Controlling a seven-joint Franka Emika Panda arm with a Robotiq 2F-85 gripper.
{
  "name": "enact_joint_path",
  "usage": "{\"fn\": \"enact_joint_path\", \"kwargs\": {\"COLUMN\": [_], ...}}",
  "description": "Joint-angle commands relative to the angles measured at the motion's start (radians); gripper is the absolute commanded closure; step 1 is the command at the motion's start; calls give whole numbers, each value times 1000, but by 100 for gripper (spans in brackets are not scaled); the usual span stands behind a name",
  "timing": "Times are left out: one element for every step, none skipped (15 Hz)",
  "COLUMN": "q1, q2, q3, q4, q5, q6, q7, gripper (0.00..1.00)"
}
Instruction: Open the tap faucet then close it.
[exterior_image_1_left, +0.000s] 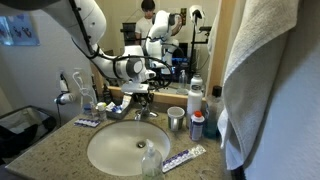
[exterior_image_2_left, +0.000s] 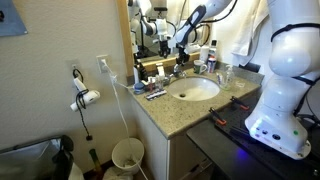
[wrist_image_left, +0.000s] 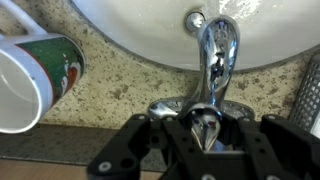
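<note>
Jaws: in the wrist view they stand apart, one to each side of the faucet's lever; I cannot tell whether they press on it.
Gripper (wrist_image_left: 205, 130): black, low over the back edge of the basin, pointing down at the faucet's top; it also shows in both exterior views (exterior_image_1_left: 141, 93) (exterior_image_2_left: 180, 63).
Tap faucet (wrist_image_left: 216, 52): shiny chrome, on the countertop behind the basin, directly under the gripper; its short spout reaches out over the bowl.
Arm (exterior_image_1_left: 128, 68): white, coming in from above and bending down over the sink; its heavy white base (exterior_image_2_left: 285, 85) stands beside the vanity.
Basin (exterior_image_1_left: 120, 150): oval, white, set into the countertop.
Countertop (wrist_image_left: 110, 92): speckled granite.
Ceramic mug (wrist_image_left: 35, 75): printed in green and red, standing upright on the granite, near the faucet.
Strip (exterior_image_1_left: 183, 157): lying flat at the front rim of the basin.
Bottles (exterior_image_1_left: 197, 125): a small cluster standing beyond the mug.
Mirror (exterior_image_1_left: 185, 40): on the wall behind the sink, reflecting the arm.
Towel (exterior_image_1_left: 270, 80): grey, hanging close to the camera.
Hair dryer (exterior_image_2_left: 85, 98): wall-mounted, beside the vanity.
Waste bin (exterior_image_2_left: 128, 156): on the floor below the hair dryer, lined with a bag.
</note>
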Motion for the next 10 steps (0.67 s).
{"fn": "enact_joint_path", "kwargs": {"q1": [-40,-44,-46,-45,-44,-44,-44,-43,-42,-41], "q2": [10,17,23,29,34,39,44,47,51,54], "q3": [-30,-27,-27,-27,-26,-25,-24,-23,-23,-22], "q4": [66,77,89,100,111,120,130,137,144,152], "q5": [-15,-9,-6,-5,-5,-4,-4,-4,-5,-6], "q6": [-95,-110,-125,-136,-150,-161,-171,-181,-189,-198], "q7": [-2,-8,-9,-9,-9,-10,-11,-12,-11,-11], "gripper": [98,98,98,98,98,98,98,98,98,98]}}
